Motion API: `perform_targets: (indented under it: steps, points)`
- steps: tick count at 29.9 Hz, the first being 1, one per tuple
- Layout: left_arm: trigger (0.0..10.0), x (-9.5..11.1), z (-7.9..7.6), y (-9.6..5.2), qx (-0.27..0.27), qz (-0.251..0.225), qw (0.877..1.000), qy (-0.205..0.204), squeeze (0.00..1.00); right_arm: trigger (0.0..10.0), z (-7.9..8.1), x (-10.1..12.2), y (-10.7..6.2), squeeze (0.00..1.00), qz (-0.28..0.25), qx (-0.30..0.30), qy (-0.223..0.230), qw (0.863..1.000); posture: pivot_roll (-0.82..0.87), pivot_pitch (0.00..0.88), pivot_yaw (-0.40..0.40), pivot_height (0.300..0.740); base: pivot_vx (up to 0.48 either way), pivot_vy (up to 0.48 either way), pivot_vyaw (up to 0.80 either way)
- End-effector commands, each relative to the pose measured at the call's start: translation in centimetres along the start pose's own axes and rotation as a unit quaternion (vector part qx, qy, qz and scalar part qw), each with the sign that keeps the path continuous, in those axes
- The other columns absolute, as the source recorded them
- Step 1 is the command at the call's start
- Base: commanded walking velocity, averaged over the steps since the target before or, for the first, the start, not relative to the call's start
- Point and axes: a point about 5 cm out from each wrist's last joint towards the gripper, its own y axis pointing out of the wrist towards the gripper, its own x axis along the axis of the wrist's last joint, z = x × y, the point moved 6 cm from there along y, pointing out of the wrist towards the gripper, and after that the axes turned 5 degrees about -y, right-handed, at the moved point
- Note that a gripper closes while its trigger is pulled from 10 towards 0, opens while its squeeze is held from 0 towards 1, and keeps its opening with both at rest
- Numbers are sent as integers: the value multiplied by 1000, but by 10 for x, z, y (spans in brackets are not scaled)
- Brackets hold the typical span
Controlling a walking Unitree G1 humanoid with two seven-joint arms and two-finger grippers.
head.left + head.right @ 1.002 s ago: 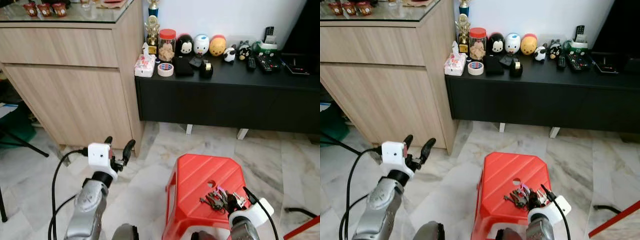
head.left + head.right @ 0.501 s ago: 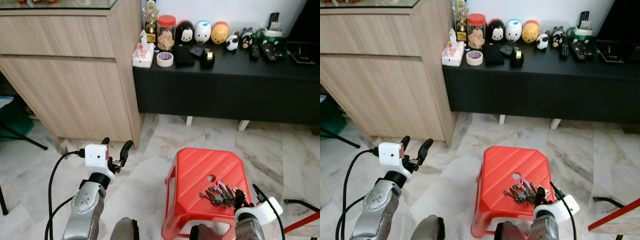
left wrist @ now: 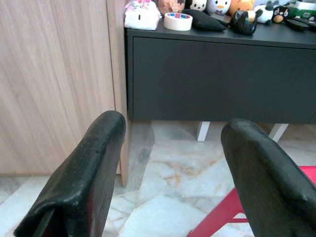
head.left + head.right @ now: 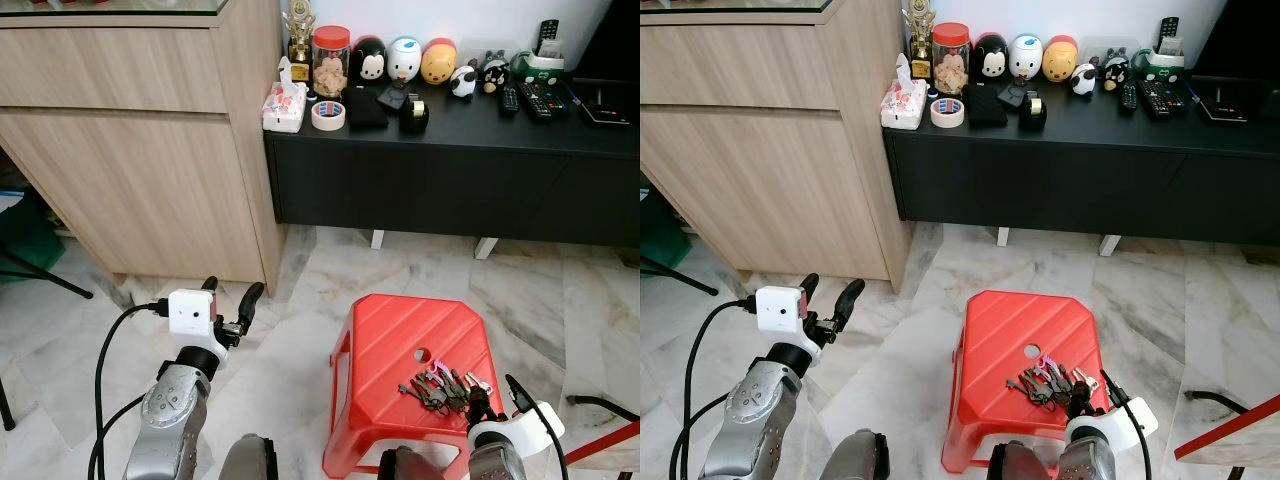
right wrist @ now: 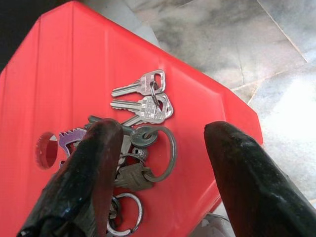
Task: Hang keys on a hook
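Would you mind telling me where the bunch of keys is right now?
The keys lie on the red stool, toward its right front corner beside the round hole, just ahead of the open right pincer.

Spread end effector (image 5: 158, 163) above keys (image 5: 140, 143) on stool (image 5: 74, 74).

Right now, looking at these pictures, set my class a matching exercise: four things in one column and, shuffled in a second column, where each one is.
Things:
1. bunch of keys
2. roll of tape
3. left end effector
4. right end effector

Places:
A. on the black low cabinet, beside the tissue pack
B. open, just above the keys
C. on top of the red stool
D. open, raised over the marble floor near the wooden cabinet

Pairs: 1-C, 2-A, 3-D, 4-B
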Motion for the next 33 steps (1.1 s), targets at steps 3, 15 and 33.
perform_targets:
  steps: [3,15,33]
  points:
    - [10000,-1,2,-4,5,5,1000,5,0,10000,-10,-8,-2,0,18,-13,-9,1000,92,147,-51,647,0,0,0]
    - [10000,1,1,-6,4,4,1000,10,0,10000,-7,-14,-3,0,33,-9,-9,999,100,159,-53,647,0,0,0]
    - [10000,-1,3,-9,10,12,1000,14,0,7882,2,-27,-5,0,64,16,-23,998,101,164,-57,647,0,0,0]
